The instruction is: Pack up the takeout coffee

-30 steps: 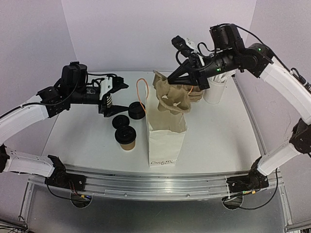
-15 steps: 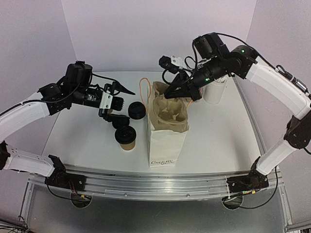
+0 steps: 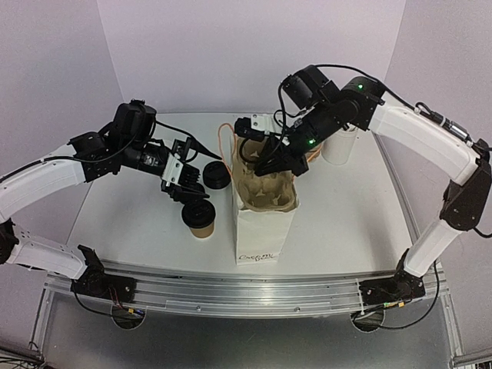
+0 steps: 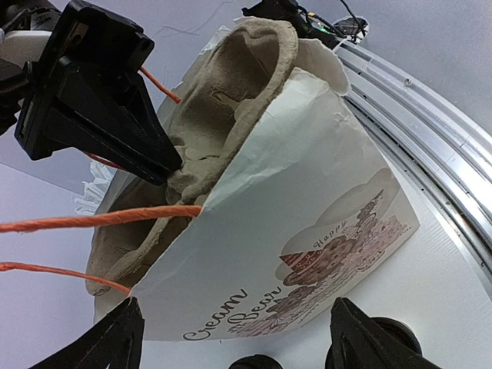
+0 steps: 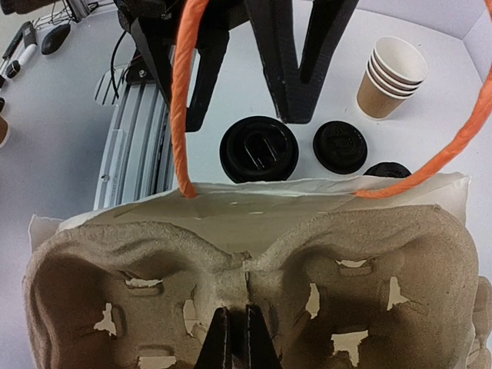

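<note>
Two black fingers of the right gripper [image 5: 237,334] are pinched together on the centre ridge of a pulp cup carrier [image 5: 346,254]. The carrier sits in the open mouth of the white paper bag [image 3: 261,227]. That bag stands upright on the table [image 3: 346,223], and an orange cord handle [image 5: 181,92] loops up from its left wall.

The left gripper [image 4: 237,307] hangs just left of the bag at about the height of its upper half. Its jaws are spread wide with nothing between them, and they point at the bag's printed side.

The takeout coffee [image 3: 201,219] stands upright on the table left of the bag, toward the bag's front corner. Its black lid is on, and a strip of bare table separates it from the bag.

Behind the coffee, on the same side of the bag, lie loose black lids [image 3: 217,175]. Past the lids, farther left of the bag, the right wrist view shows a nested stack of lidless brown cups [image 5: 388,73]. A white cup [image 3: 339,146] stands behind the bag, to its right.
</note>
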